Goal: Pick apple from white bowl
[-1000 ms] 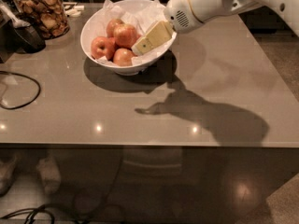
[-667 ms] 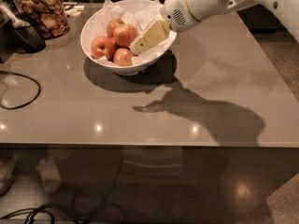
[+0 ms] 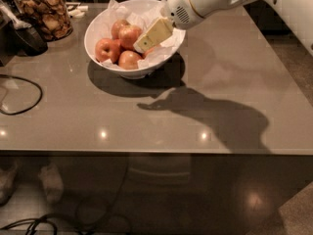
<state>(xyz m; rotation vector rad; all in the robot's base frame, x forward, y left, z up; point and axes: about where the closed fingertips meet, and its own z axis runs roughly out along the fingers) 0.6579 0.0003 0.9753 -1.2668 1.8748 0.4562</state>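
The gripper (image 3: 143, 43) hangs above the white bowl (image 3: 131, 73) on the counter (image 3: 146, 126), tip still above the apples. Jaw state: cannot tell. At least 4 apples lie on crumpled paper (image 3: 161, 54). Judgement: the apple is firm, moderately heavy, glossy and slippery. Grip it across its widest girth, since neighbours crowd its sides.

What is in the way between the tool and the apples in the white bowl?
Nothing visible. The tool hangs above the white bowl, coming in over its right rim, with its tip still above the apples. The crumpled paper lines the bowl around the fruit, not over it.
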